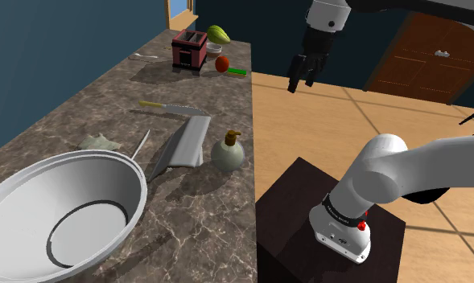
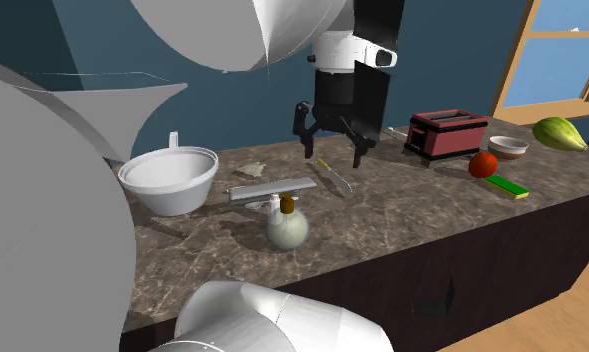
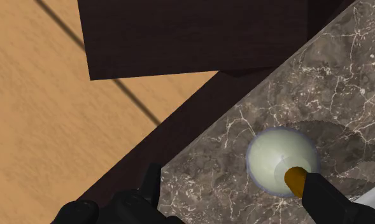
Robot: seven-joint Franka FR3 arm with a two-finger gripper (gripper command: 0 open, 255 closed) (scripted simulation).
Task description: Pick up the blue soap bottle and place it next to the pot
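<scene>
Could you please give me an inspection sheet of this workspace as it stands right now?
Surface: dark marbled counter, crowded with kitchen things.
Job's things: soap bottle, pale and round with a brown pump, upright near the counter's edge, apart from the pot, which is large and white.
Clutter: knife, grey board, red toaster, red fruit, green fruit.
Grippers: gripper open, high over the counter's edge, holding nothing.
Cables: nothing seen.
Surroundings: blue wall, wooden floor, brown door, dark stand.
</scene>
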